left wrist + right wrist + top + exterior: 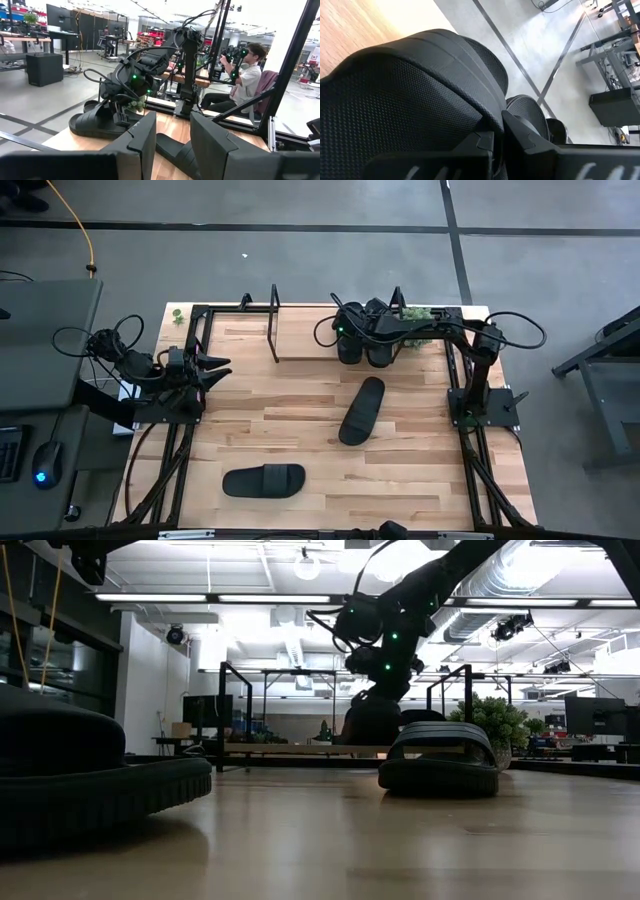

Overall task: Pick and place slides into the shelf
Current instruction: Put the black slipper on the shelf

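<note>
Right tool (362,346) clamped on a slide (410,100) over the shelf (300,330) (seemingly); left tool (222,368) apart.

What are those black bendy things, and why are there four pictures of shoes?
Those are two robot arms at a wooden table. Each arm ends in a two-finger tool for grabbing. One picture looks straight down, one looks across at table height, and two come from small cameras on the arms' wrists.

The right tool is shut, at the low wooden shelf with thin black frames, right by two matte black slip-on sandals already there. I cannot tell whether it grips one. The left tool waits at the table's left side, holding nothing.

Two more black sandals lie on the table: one in the middle, one nearer the front.
</note>
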`<action>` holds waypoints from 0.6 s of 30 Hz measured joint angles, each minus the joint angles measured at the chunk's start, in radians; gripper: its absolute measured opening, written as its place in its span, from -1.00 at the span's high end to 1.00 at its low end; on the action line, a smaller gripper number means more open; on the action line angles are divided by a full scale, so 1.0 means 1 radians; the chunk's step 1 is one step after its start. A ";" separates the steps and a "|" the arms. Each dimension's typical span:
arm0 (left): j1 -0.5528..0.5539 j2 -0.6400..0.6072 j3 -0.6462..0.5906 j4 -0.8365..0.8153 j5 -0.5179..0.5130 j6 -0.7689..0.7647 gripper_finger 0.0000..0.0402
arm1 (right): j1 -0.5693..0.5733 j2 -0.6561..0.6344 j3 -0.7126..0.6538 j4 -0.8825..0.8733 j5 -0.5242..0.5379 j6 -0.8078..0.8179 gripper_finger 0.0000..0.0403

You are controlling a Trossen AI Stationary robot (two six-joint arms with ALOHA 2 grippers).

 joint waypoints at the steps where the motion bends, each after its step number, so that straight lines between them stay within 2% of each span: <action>1: 0.000 0.000 0.000 0.000 0.000 0.000 0.47 | 0.000 0.000 0.000 -0.003 -0.003 0.001 1.00; 9: 0.000 0.000 0.000 0.000 0.000 0.000 0.47 | 0.000 -0.001 0.001 -0.066 0.011 0.006 0.96; 18: 0.000 0.000 0.000 0.000 0.000 -0.007 0.47 | -0.005 -0.001 0.000 -0.090 0.037 0.009 0.58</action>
